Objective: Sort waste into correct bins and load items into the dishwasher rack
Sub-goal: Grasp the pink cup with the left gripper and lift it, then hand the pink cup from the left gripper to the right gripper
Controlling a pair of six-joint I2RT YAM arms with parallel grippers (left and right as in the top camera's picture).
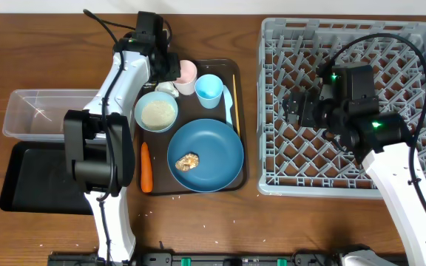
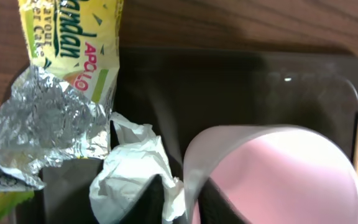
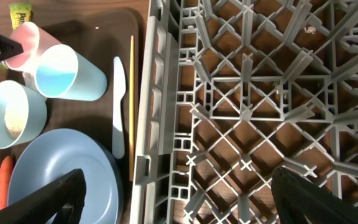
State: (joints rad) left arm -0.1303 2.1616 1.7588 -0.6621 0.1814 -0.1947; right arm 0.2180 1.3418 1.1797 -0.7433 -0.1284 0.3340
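The tissue (image 2: 132,163) is light, soft, crushable; left gripper (image 2: 114,180) straddles the pink cup's rim beside it; right gripper (image 3: 176,180) gapes over rack (image 3: 260,93).

Beside my left gripper's (image 2: 120,198) fingers the tissue (image 2: 132,165) reads as soft, matt, crumpled paper; just left of it the snack wrapper (image 2: 73,50) is glossy printed film with crinkled silver foil inside, and between the fingers the pink cup's wall is smooth matt plastic. Under my right gripper (image 3: 179,190) the rack (image 3: 241,93) is dull grey moulded plastic, with a bare wooden chopstick (image 3: 132,106) and smooth plastic knife (image 3: 118,106) to its left.
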